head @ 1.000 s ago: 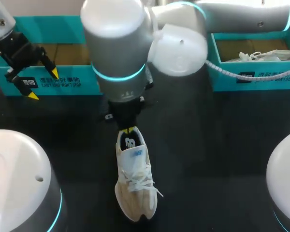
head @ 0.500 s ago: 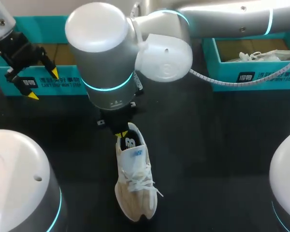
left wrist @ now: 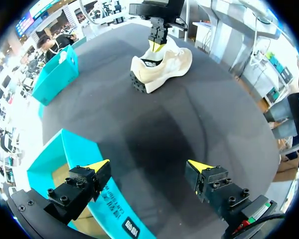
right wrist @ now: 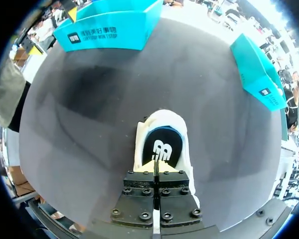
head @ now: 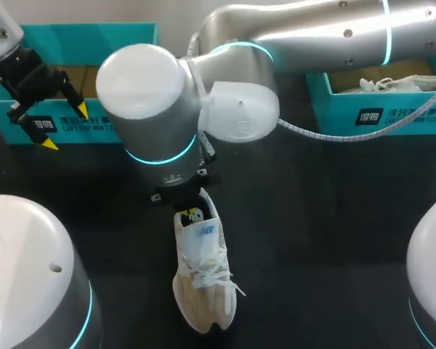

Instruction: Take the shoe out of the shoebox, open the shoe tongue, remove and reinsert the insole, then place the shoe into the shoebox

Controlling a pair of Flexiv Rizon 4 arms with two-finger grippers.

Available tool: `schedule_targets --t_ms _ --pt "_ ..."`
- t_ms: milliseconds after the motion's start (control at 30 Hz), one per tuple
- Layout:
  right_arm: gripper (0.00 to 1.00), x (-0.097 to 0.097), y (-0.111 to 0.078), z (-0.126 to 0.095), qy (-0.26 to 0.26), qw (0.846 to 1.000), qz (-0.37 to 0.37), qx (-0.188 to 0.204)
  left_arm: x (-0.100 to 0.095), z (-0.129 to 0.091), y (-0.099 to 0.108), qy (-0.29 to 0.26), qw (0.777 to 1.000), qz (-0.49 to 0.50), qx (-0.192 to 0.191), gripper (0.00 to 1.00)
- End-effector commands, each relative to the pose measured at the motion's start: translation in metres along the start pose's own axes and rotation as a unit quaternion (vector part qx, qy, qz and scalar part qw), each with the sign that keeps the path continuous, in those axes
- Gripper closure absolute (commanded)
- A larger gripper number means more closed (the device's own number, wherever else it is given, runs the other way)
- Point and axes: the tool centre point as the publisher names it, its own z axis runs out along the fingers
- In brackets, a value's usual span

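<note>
A cream and white shoe (head: pixel 200 273) lies on the black table (head: pixel 312 218), toe toward the near edge. My right arm reaches in from the right, and my right gripper (head: pixel 192 214) stands over the heel opening. In the right wrist view my right gripper (right wrist: pixel 155 167) is shut, its yellow tips together just above the dark insole (right wrist: pixel 162 145) inside the shoe (right wrist: pixel 145 134); I cannot tell whether they pinch it. My left gripper (head: pixel 65 126) hangs open and empty in front of the left teal shoebox (head: pixel 116 43). From the left wrist, the shoe (left wrist: pixel 164 67) lies far ahead of my left gripper (left wrist: pixel 148 166).
A second teal box (head: pixel 392 109) with white contents stands at the back right. The left shoebox (left wrist: pixel 79 159) sits just under the left finger, and the other box (left wrist: pixel 55 77) lies farther off. Both boxes (right wrist: pixel 109 25) (right wrist: pixel 259 69) show beyond the shoe.
My right arm's wrist has swung left and nearer, and its shut tips have sunk lower into the heel opening. The shoe and my left arm have stayed still.
</note>
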Motion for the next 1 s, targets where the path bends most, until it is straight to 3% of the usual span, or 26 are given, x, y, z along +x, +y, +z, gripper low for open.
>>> schedule_targets --t_ms 33,133,367,533,900,1000 --pt "1.0 0.001 0.0 0.001 0.0 1.0 0.0 0.0 0.0 -0.001 0.0 0.0 1.0 0.0 -0.001 0.0" --pt "1.0 0.001 0.0 0.001 0.0 1.0 0.0 0.0 0.0 -0.001 0.0 0.0 1.0 0.0 -0.001 0.0" --pt "1.0 -0.013 -0.008 0.033 -0.049 0.997 0.054 0.005 0.0 -0.001 0.0 0.0 1.0 0.0 -0.001 0.0" --pt "1.0 -0.018 -0.011 0.051 -0.053 0.996 0.072 0.015 0.0 -0.001 0.0 0.0 1.0 0.0 -0.001 0.0" --pt "1.0 -0.015 -0.006 0.08 -0.091 0.991 0.081 0.049 0.0 -0.001 0.0 0.0 1.0 0.0 -0.001 0.0" --pt "1.0 -0.01 -0.005 0.077 -0.096 0.991 0.077 0.046 0.0 -0.001 0.0 0.0 1.0 0.0 -0.001 0.0"
